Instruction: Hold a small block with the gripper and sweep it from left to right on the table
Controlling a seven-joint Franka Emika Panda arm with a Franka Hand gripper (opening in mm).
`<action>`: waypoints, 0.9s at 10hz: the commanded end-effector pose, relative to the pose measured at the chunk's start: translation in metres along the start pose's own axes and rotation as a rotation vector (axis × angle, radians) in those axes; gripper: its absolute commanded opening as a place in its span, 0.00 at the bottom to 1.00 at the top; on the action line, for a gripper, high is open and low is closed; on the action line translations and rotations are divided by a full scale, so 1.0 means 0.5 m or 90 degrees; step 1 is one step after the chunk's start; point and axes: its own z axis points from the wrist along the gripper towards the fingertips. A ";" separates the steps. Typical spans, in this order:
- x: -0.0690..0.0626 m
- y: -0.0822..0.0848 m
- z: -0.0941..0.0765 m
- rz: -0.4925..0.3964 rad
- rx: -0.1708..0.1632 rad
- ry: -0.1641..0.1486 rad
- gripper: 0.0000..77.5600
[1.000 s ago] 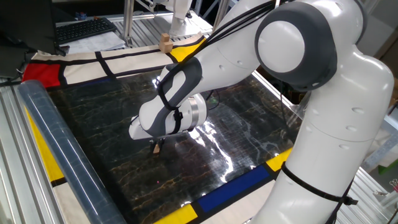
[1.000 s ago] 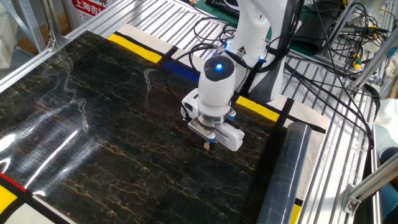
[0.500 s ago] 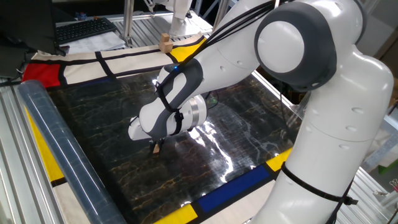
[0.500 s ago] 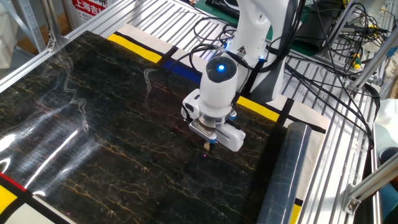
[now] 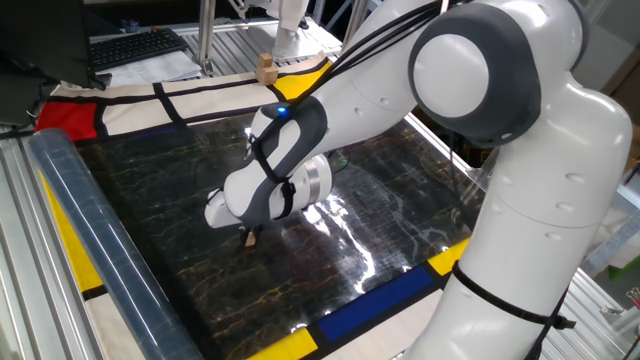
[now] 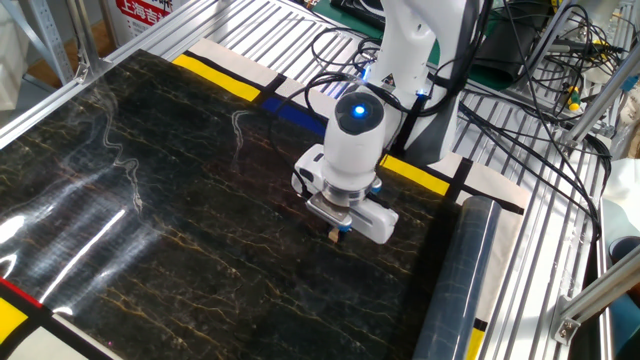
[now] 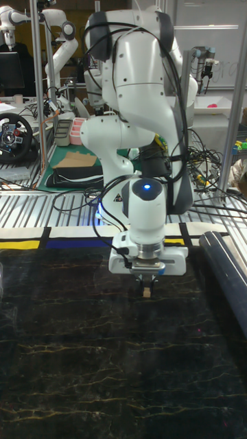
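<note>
Black marble table (image 6: 150, 200), gripper (image 7: 146, 287) pointing down, jaws clamping small block (image 7: 146, 293)

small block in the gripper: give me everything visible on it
The small block is a tiny light-tan cube, wood by the look, far smaller than the gripper that pinches it between its dark fingertips. It hangs below the fingers, at or just above the glossy black marble-patterned table; whether it touches cannot be told. It sits toward the side of the sheet near the dark roll. No marks or grain can be made out at this size.
</note>
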 end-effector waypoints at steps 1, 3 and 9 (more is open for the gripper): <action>0.050 0.090 0.022 -0.048 0.012 0.024 0.01; 0.059 0.108 0.022 -0.044 0.010 0.027 0.01; 0.065 0.131 0.029 -0.042 -0.005 0.029 0.01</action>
